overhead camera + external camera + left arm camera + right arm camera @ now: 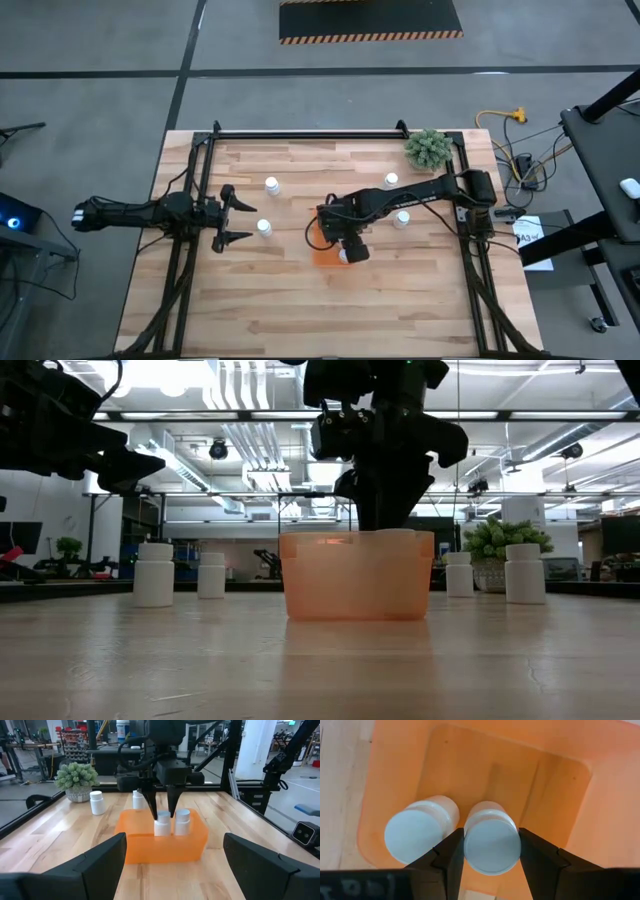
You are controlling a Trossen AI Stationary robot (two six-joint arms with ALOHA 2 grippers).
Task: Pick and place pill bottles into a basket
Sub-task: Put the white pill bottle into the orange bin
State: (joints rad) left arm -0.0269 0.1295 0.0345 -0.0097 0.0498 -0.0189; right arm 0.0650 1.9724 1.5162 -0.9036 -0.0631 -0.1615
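Over wooden table [250, 300], right tool [491, 851] grips bottle [491, 843] inside basket [555, 785].

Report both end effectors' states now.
Left end effector: open, empty, raised well left of the basket.
Right end effector: closed on a pill bottle inside the basket.

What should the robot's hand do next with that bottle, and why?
Probably open its fingers and let go. The right gripper holds a bottle by the cap, down inside the basket, upright beside another bottle already there. It looks placed, so releasing and lifting away seems right.
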